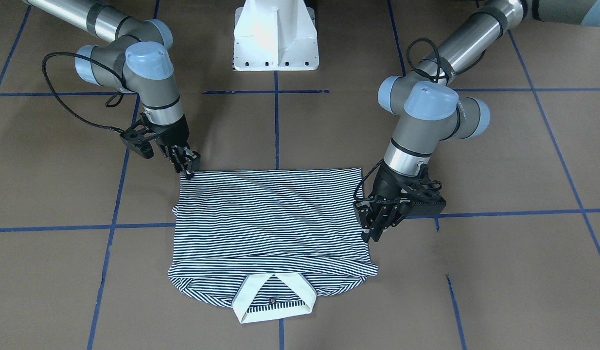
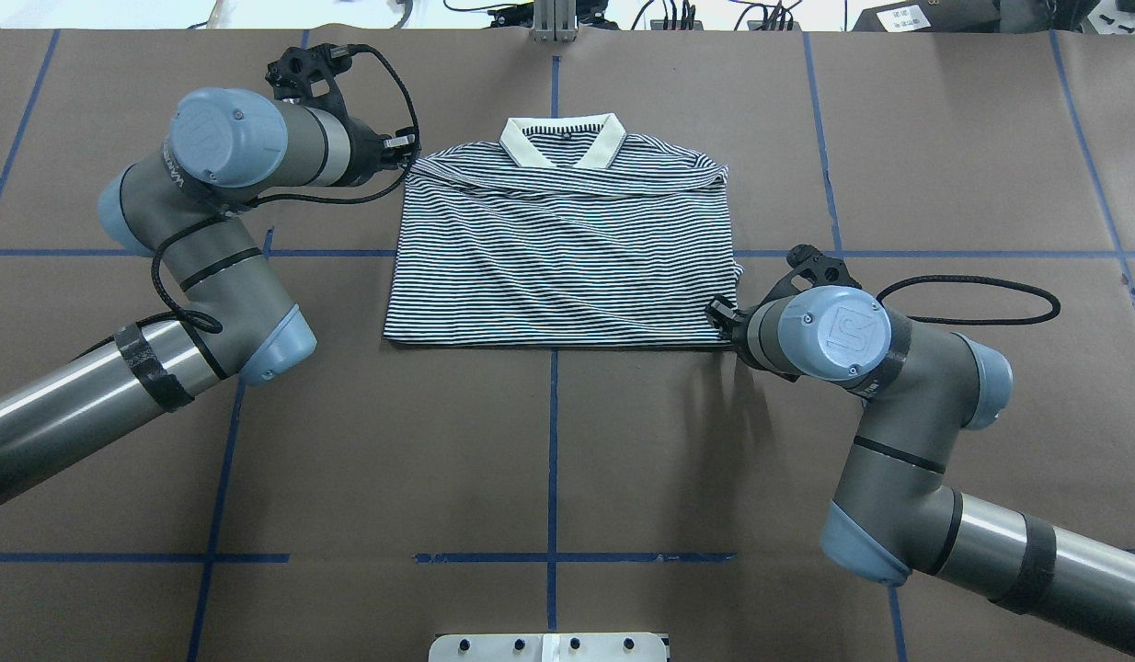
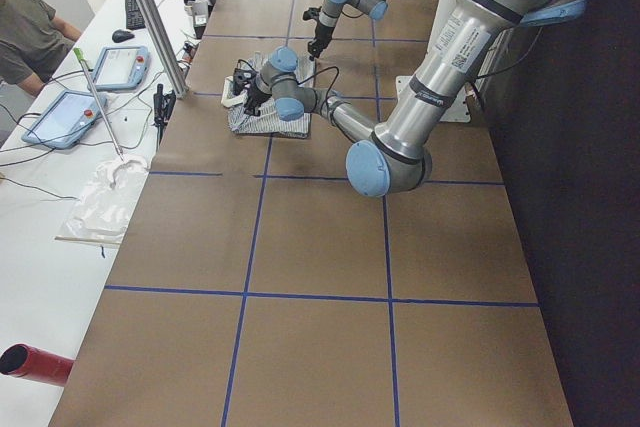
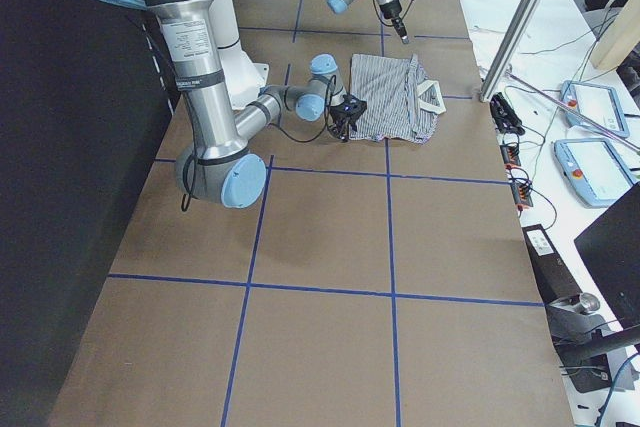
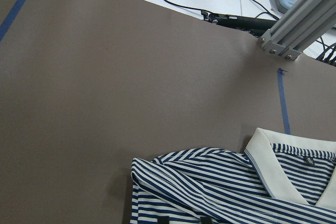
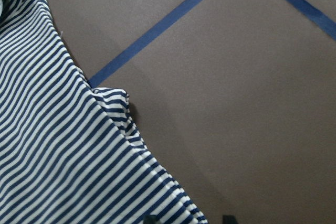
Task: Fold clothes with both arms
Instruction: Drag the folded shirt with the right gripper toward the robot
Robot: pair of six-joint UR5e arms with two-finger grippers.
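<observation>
- Jaws, left wrist view: the left fingertips (image 5: 163, 219) just show at the bottom edge. They sit apart with striped cloth visible between them, and nothing is pinched. The shirt (image 5: 210, 187) shows a shoulder corner and the cream collar (image 5: 268, 166), lying on the brown table (image 5: 105, 103).
- Right wrist view: the right fingertips (image 6: 150, 217) are well apart and the hem corner lies loose between them. Blue tape (image 6: 157, 32) runs just beside the cloth.
- Front view: the shirt is folded into a rectangle mid-table, with the fold edge toward the white base (image 1: 275, 39) and the collar on the far side. The right gripper (image 1: 188, 167) points down onto a fold-edge corner. The left gripper (image 1: 375, 232) is just beside the opposite side edge; whether it touches, cannot tell.
- Overhead: the left gripper (image 2: 404, 152) is at the shoulder corner near the collar. The right gripper (image 2: 719, 313) is at the diagonally opposite corner, on the fold edge.
- Side views: the shirt (image 4: 385, 97) lies far up the table between the two arms. The jaws are too small to read.
</observation>
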